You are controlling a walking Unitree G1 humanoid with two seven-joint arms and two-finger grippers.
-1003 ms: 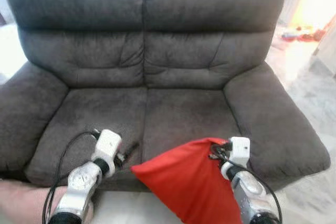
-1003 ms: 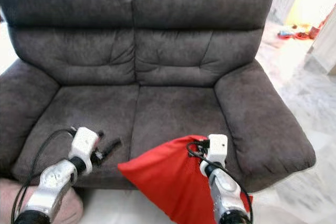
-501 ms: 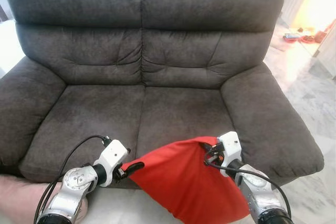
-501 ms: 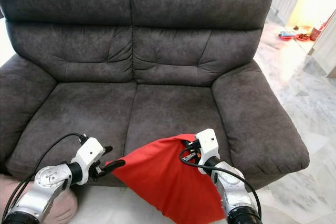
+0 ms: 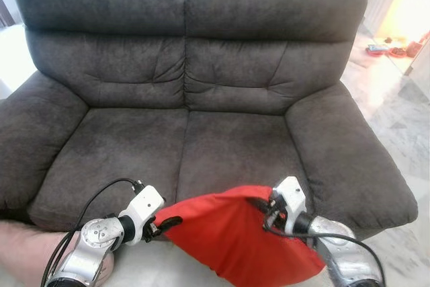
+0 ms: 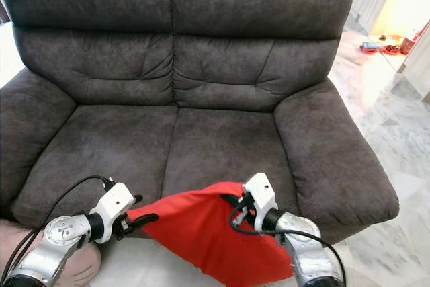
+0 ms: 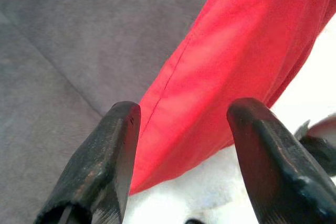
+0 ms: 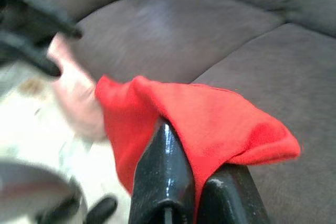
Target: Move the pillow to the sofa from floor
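Left eye view: red pillow (image 5: 235, 240) is held at the front edge of the sofa (image 5: 201, 99), hanging off the seat front, not yet resting on the cushions. Right gripper (image 8: 191, 179) is clenched on the pillow's top edge, fabric seen pinched between its black fingers (image 8: 163, 177) in the right wrist view. Left gripper (image 7: 181, 145) is spread apart just beside the pillow's left corner, nothing gripped.

Pillow is judged soft, light and floppy; fabric sags and folds under the single pinch, so a corner or seam edge is the place to be taken hold of, with a second grip at the far corner to stop swinging. Cover looks smooth woven cloth, probably a bit slippery. Sofa is dark grey, suede-like, with plump padded cushions and rounded arms.
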